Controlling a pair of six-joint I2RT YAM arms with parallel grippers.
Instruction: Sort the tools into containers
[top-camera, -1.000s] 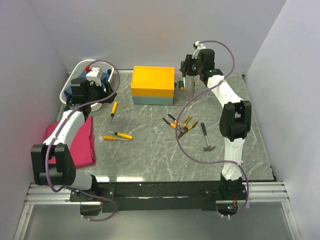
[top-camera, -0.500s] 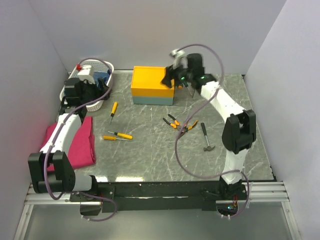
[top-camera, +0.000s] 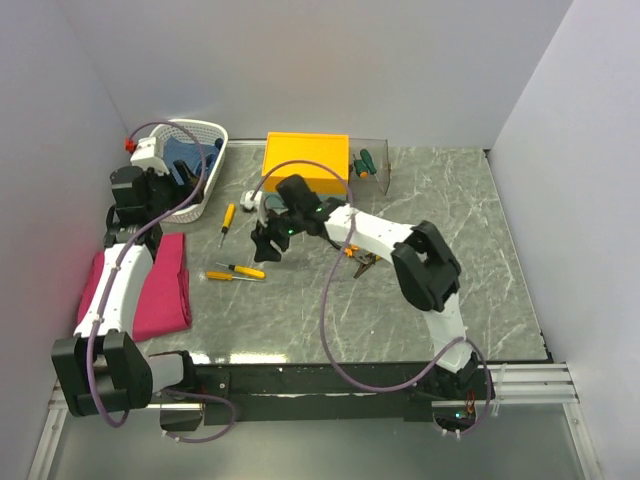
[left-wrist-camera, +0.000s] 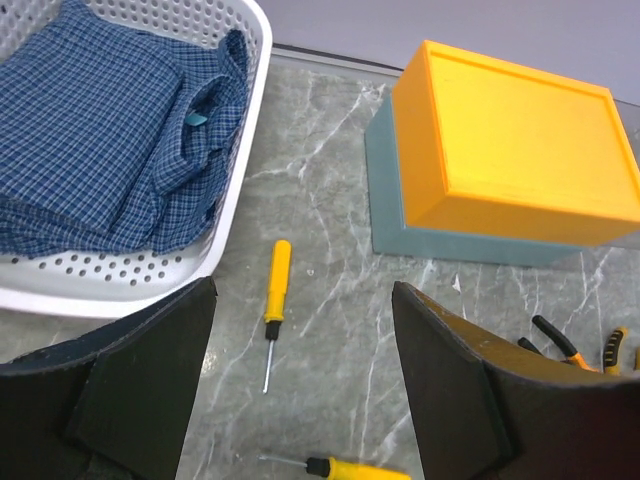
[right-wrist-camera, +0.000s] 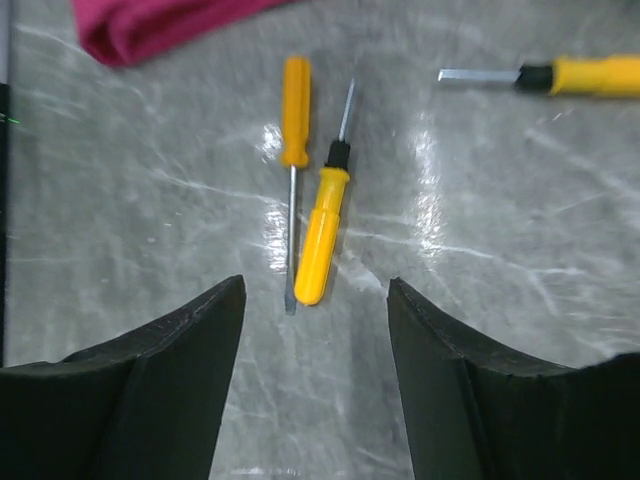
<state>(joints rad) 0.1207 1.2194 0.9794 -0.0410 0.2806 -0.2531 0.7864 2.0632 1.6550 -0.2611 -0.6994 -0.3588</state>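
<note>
Yellow handles, two of them, lie head to tail on the counter (right-wrist-camera: 500, 250), right under the right pincer (right-wrist-camera: 315, 335), whose jaws stand wide apart with nothing between them. The thin screwdriver (right-wrist-camera: 294, 120) and the fat screwdriver (right-wrist-camera: 322, 225) lie so close I can't tell whether they touch, and that's the trouble. Drop straight down and the jaws could bracket both, or catch one and kick the other across that slick stone. Round handles roll, and a thin shaft squirts out of a pinch. The safer bite looks like the fat handle, taken square across.

A third screwdriver (left-wrist-camera: 275, 285) lies alone beside the basket (left-wrist-camera: 120, 275), below the left pincer (left-wrist-camera: 303, 345), which is also gaping and empty. Pliers (left-wrist-camera: 565, 345) lie on the stone near the box (left-wrist-camera: 515, 150), not in anything.

Next worry: the right arm reaches far across to the left side, so the pincers hang near each other. If both go for a screwdriver, they could clash. The basket holds a folded shirt (left-wrist-camera: 100, 130), so a tool dropped there lands on fabric and may slide. The cloth (right-wrist-camera: 150, 25) lies near the pair, and a skidding tool could slip under its edge.
</note>
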